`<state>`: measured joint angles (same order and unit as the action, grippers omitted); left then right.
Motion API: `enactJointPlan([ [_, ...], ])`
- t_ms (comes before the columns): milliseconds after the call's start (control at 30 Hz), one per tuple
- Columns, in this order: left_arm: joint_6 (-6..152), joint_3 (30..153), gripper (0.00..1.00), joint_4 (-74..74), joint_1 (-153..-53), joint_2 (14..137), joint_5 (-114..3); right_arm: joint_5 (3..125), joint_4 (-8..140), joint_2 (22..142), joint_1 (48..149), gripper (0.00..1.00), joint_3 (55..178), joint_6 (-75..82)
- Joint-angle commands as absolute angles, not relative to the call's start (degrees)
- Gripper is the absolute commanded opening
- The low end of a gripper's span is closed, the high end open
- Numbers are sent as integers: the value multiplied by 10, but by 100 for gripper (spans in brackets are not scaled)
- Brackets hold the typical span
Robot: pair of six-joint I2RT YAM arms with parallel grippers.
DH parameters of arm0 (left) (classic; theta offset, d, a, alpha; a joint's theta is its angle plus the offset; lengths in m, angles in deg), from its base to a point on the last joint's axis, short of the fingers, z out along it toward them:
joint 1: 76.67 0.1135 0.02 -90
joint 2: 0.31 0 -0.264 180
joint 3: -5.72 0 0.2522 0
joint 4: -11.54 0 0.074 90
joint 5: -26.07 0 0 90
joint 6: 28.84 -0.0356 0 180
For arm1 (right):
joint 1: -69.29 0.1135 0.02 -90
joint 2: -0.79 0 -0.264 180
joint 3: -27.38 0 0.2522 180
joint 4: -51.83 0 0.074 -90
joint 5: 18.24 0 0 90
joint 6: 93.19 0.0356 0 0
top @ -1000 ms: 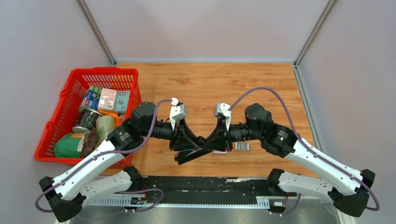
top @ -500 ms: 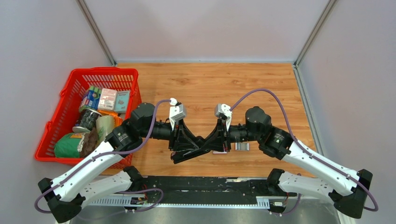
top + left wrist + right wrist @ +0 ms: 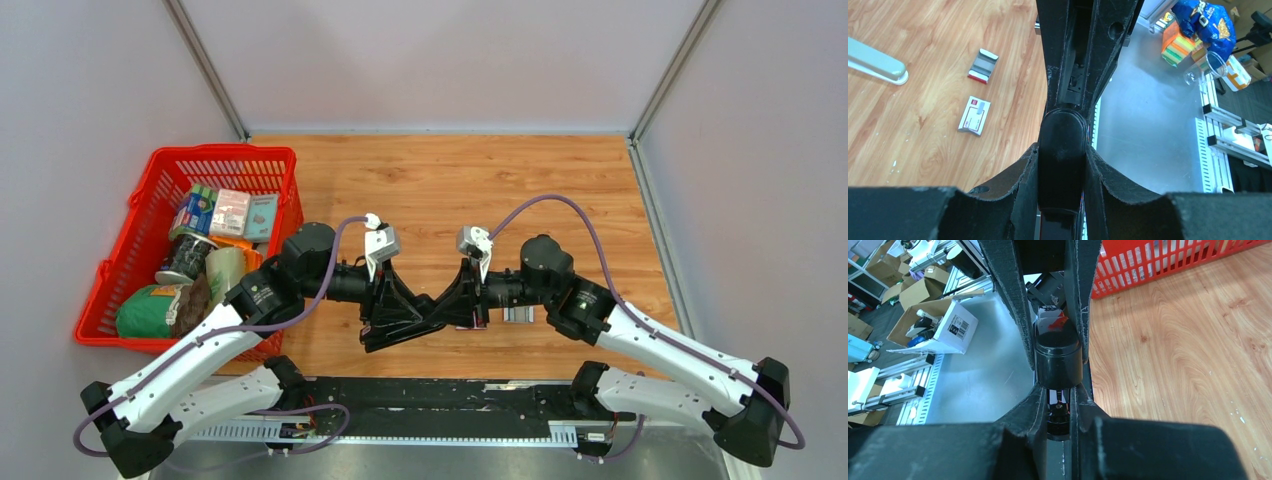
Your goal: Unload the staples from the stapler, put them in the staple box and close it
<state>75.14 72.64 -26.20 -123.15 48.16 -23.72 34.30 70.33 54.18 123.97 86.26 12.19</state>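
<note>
A black stapler (image 3: pixel 388 337) hangs above the table's front middle, held between both arms. In the top view my left gripper (image 3: pixel 418 324) is shut on one end, and in the left wrist view (image 3: pixel 1063 150) its pads press the stapler's rounded black end (image 3: pixel 1063 145). My right gripper (image 3: pixel 447 306) meets it from the right. In the right wrist view (image 3: pixel 1058 390) it is nearly shut on a thin part just below the stapler's rounded end (image 3: pixel 1058 360). Any staples inside the stapler are hidden. A small silver-grey ridged piece with a red edge (image 3: pixel 983 65) lies on the wood; it looks like staples.
A red-and-white printed box (image 3: pixel 974 115) lies on the wood below the grippers. The pale grey rounded bar (image 3: pixel 875 62) above the table is my right gripper's camera. A red basket (image 3: pixel 120 290) with several groceries stands at the left. The table's metal front edge (image 3: pixel 430 400) is just beneath the stapler.
Both grippers have hardly moved across the table, still holding the stapler. The right arm has shifted slightly left. Neither grip has changed.
</note>
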Motion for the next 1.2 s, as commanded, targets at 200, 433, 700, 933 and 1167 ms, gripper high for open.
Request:
enactJointPlan([
  [200,721,807,0,-85,-1219,464,-362,273,737,562,1273,0,799,174],
  [433,707,817,0,-93,-1219,457,-382,276,713,555,1279,0,772,194],
  [700,696,826,0,-100,-1219,451,-402,281,695,545,1286,0,746,212],
  [933,684,843,0,-115,-1219,455,-417,289,671,547,1296,0,718,229],
  [1167,676,856,0,-121,-1218,464,-425,297,632,551,1310,0,694,247],
])
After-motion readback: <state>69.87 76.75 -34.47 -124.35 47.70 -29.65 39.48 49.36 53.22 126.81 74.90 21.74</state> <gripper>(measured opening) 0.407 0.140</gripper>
